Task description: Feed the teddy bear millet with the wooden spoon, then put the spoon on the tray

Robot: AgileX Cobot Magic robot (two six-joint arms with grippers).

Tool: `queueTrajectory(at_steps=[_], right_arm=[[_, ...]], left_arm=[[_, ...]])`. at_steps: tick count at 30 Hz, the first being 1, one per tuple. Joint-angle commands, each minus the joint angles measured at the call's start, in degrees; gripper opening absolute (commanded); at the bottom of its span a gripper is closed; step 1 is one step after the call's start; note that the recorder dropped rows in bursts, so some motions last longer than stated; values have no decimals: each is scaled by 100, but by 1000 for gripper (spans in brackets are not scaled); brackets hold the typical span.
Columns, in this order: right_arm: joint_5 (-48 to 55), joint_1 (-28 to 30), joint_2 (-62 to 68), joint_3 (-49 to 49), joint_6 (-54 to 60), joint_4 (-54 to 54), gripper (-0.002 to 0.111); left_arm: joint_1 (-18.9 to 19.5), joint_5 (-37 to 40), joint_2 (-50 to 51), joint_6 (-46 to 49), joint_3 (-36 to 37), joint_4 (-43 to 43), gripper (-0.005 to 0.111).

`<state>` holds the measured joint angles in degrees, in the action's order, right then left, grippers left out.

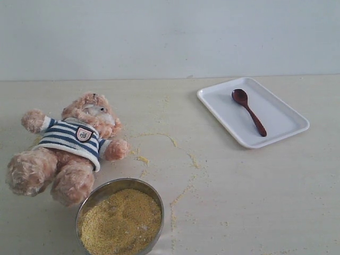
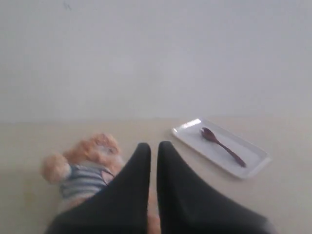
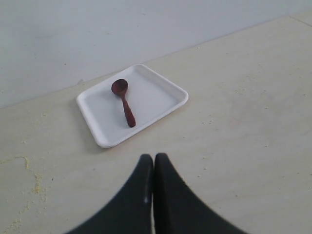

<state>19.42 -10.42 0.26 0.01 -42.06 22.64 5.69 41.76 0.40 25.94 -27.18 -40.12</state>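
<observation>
Nearest the camera stands a round steel bowl (image 1: 123, 182) heaped with millet (image 1: 121, 222), its rim just beside the teddy bear's (image 1: 69, 146) foot. The bear lies on its back at the left of the table (image 1: 255, 202), head toward the far wall. The shield badge (image 1: 83, 134) on its striped shirt is too small to read, and no other writing shows.

The wooden spoon (image 1: 248, 112) lies inside the tray (image 1: 281, 125), well apart from bowl and bear. Its long axis runs diagonally: the oval bowl points to the far left, the handle to the near right. It lies roughly along the tray's own length. The white tray sits at the far right of the table, skewed to the table's edge.

Loose millet (image 1: 183, 194) is strewn in thin trails between bear, bowl and tray.

The left gripper (image 2: 153, 146) is held high, short of the bear, fingers drawn almost together with only a slit between them, holding nothing. The right gripper (image 3: 154, 158) hangs short of the tray, its fingers pressed together and empty.
</observation>
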Motion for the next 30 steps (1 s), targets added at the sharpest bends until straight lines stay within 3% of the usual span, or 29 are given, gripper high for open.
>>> queueTrajectory(at_steps=[1, 5, 8, 13, 16, 19, 20, 22, 30], right_arm=[[-29, 22, -26, -1, 31, 45, 0], [-29, 22, -26, -1, 31, 45, 0], [-29, 22, -26, -1, 31, 45, 0], [-29, 22, -26, -1, 31, 45, 0], [-29, 22, -26, -1, 31, 45, 0], [-29, 22, -26, -1, 31, 45, 0], [-29, 22, -26, -1, 31, 45, 0], [-29, 22, -26, -1, 31, 45, 0], [-29, 22, -26, -1, 31, 36, 0]], left_arm=[[72, -897, -40, 891, 19, 758, 5], [323, -1002, -40, 843, 397, 2844, 5], [380, -1467, -40, 297, 900, 2951, 5], [131, -2673, -40, -2360, 1773, 3107, 5], [-521, -3141, -40, -4225, 2274, 4301, 5], [-793, -3322, -40, -4353, 2718, 4301, 5], [-819, -2271, -40, -4353, 2718, 4273, 5], [-830, -1879, -40, -4026, 2718, 4271, 5], [-830, -2182, -40, -3838, 2718, 4260, 5]])
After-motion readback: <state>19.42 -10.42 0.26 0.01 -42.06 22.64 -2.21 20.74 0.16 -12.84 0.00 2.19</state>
